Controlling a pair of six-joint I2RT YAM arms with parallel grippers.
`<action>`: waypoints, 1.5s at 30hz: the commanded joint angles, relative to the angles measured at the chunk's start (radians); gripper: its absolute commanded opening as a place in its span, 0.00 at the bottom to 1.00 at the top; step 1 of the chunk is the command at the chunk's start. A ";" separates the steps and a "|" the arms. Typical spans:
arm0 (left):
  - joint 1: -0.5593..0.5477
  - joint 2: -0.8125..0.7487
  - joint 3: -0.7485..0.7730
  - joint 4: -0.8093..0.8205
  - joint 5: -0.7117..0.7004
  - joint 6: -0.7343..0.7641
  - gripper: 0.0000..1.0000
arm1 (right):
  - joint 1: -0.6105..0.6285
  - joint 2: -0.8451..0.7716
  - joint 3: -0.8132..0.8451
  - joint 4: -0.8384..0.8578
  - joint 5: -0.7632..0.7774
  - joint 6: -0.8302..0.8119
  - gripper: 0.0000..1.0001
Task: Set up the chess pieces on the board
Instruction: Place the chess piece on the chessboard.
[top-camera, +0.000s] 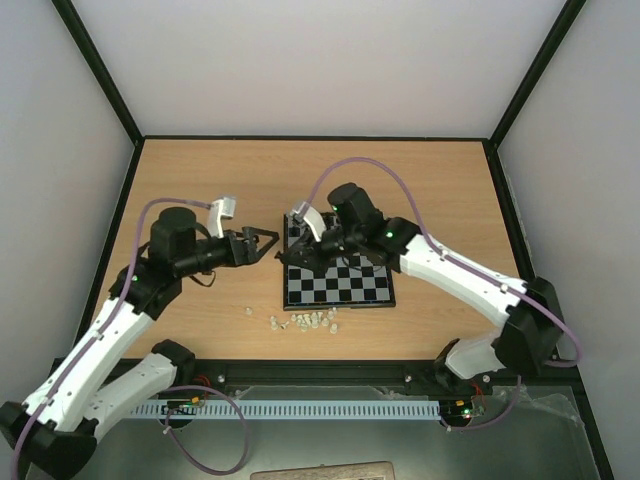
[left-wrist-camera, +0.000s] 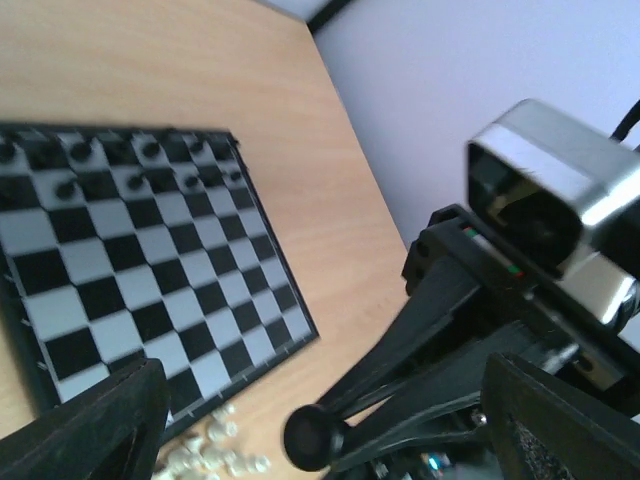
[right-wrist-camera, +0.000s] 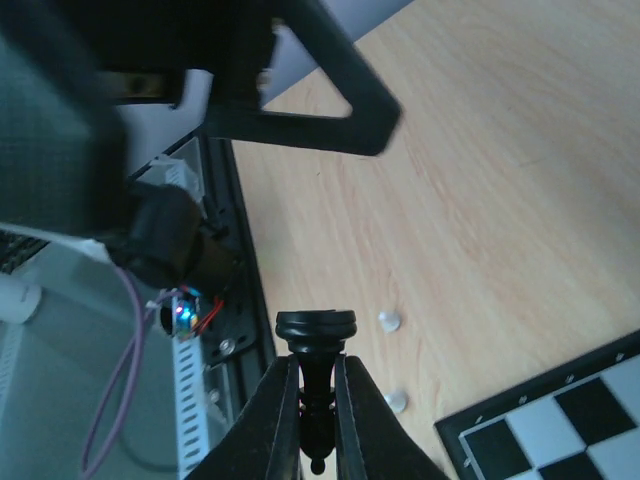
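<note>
From above, the right arm covers the far rows of the chessboard (top-camera: 340, 287), so we cannot count the pieces there. The left wrist view shows black chessmen (left-wrist-camera: 135, 183) standing in the two far rows, but they are blurred and their kinds are unreadable. The right wrist view cuts the board down to one corner. The whitish chessmen (top-camera: 305, 322) lie loose on the surface (top-camera: 200, 180) just near of the board's near-left corner, too small to tell apart.

The right arm reaches in from the right across the board, its wrist bent down at the far-left corner. The right gripper (right-wrist-camera: 316, 365) is pinching a black chessman (right-wrist-camera: 315, 335) by its stem, the disc-shaped end sticking out past the fingertips. The piece hangs over bare wood just left of the board; we cannot tell how high. The left arm stretches in from the left, roughly level, and the left gripper (top-camera: 268, 243) is spread wide, holding nothing, its tips close to the right gripper.

The two grippers crowd the board's far-left corner. The near rows of squares are bare, and open wood lies left, right and far of the board.
</note>
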 joint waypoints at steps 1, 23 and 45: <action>0.023 0.026 -0.024 0.140 0.312 0.013 0.88 | -0.003 -0.132 -0.087 -0.079 -0.054 0.064 0.06; -0.006 0.074 -0.182 0.436 0.653 -0.127 0.57 | -0.027 -0.238 -0.141 0.001 -0.183 0.074 0.08; -0.018 0.074 -0.215 0.350 0.642 -0.052 0.25 | -0.034 -0.177 -0.096 0.004 -0.199 0.076 0.08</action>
